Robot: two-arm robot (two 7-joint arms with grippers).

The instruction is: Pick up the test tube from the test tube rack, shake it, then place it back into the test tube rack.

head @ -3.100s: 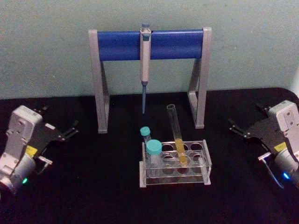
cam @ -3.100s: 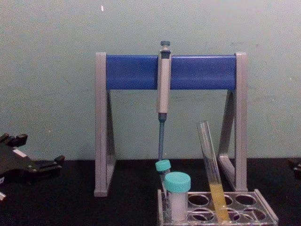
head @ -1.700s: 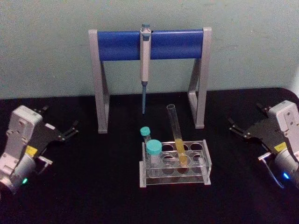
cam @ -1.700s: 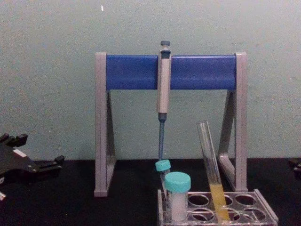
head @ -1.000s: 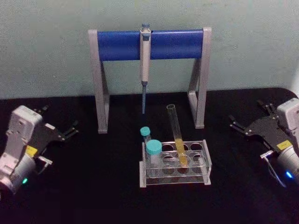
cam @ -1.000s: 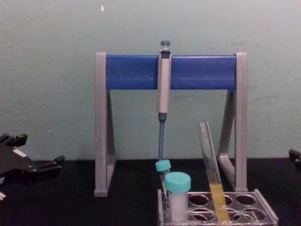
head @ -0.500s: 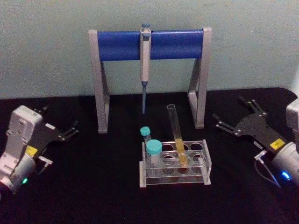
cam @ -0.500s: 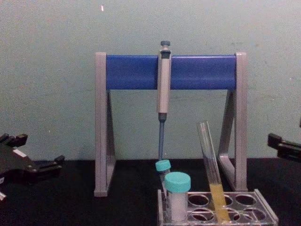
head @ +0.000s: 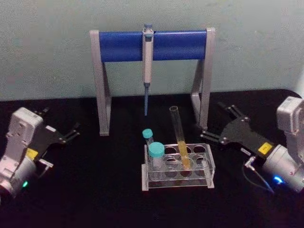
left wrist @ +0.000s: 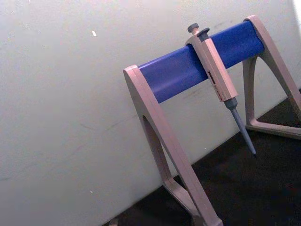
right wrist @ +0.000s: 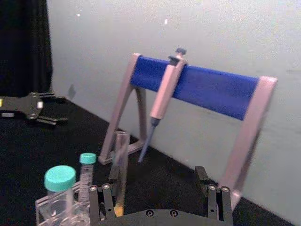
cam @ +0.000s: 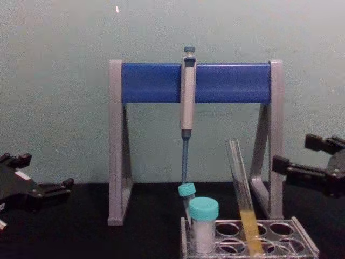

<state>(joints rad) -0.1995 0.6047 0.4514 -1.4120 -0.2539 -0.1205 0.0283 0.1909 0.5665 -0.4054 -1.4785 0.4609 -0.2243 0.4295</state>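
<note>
The test tube [head: 179, 137] leans in a front hole of the clear test tube rack [head: 209, 167], open at the top, with yellow liquid in its lower part. The chest view shows the tube [cam: 242, 194] rising from the rack [cam: 303, 246]. My right gripper [head: 211, 118] is open, just right of the rack and level with the tube's upper half, not touching it. Its wrist view has the tube [right wrist: 121, 165] ahead, near one fingertip [right wrist: 113, 175]. My left gripper [head: 61, 119] rests open at the far left of the table.
A grey-and-blue pipette stand [head: 152, 45] stands behind the rack with a pipette [head: 147, 61] hanging from its bar. Two teal-capped tubes [head: 156, 152] fill the rack's left holes. The stand's right leg [head: 203, 99] is close behind my right gripper. The tabletop is black.
My right gripper has swung in from the table's right edge toward the rack and tube, still open. The left arm, tube and rack have not moved.
</note>
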